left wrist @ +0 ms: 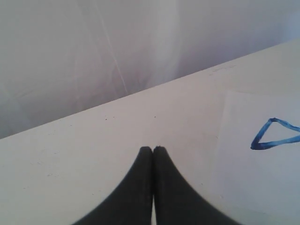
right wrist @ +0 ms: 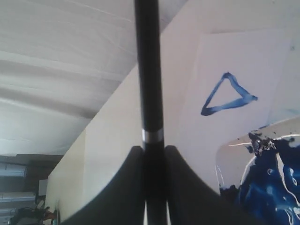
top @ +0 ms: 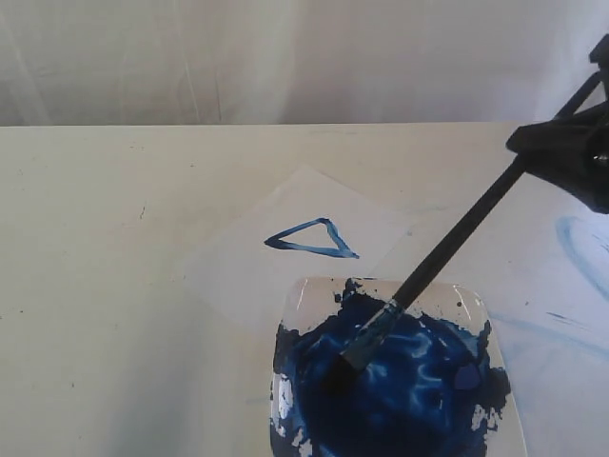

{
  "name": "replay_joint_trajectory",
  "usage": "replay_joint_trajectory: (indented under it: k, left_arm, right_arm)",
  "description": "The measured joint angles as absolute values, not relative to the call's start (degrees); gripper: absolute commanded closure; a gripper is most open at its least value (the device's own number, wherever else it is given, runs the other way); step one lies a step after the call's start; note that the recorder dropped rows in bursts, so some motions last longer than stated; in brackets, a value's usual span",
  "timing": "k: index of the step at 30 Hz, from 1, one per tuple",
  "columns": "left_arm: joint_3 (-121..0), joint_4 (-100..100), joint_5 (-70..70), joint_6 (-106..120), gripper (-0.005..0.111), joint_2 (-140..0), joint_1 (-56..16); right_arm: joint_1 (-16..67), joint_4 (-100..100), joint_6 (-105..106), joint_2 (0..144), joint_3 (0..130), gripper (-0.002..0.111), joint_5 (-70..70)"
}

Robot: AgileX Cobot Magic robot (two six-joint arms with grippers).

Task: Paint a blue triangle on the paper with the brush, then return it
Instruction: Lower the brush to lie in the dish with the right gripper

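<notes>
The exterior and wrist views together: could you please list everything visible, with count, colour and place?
table: one, cream, under everything.
paper: one, white, mid-table, partly under the dish's far edge.
triangle: one, blue outline, on the paper.
dish: one, white, smeared with dark blue paint, at the near edge of the exterior view.
brush: one, black handle, tip held in the air.
smears: a few, pale blue, on the table right of the dish.
backdrop: one, white, behind the table.
left end effector: black, shut, empty, above bare table beside the paper.
right end effector: black, shut on the brush.
</notes>
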State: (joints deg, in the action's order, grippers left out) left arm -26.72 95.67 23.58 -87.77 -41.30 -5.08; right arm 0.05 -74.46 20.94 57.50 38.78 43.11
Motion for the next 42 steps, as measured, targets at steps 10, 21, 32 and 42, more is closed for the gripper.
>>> replay_joint_trajectory:
  k: [10, 21, 32, 42]
  left_arm:
    - [-26.1, 93.8, 23.1, -84.6, 0.107, -43.1, -11.4]
    - [-26.1, 74.2, 24.0, -67.4, 0.107, -51.4, -16.3]
    - [-26.1, 67.8, 35.3, -58.2, 0.107, -55.6, -16.4]
    - [-26.1, 67.7, 35.7, -58.2, 0.107, -55.6, -16.4]
  right_arm:
    - [0.0, -74.4, 23.6, 68.9, 38.8, 0.108, 42.1]
    - [0.0, -74.4, 33.6, 74.4, 38.8, 0.108, 38.0]
    - [0.7, -78.6, 39.4, 81.7, 39.2, 0.108, 38.7]
    - [3.6, -84.7, 43.8, 86.9, 40.3, 0.108, 35.9]
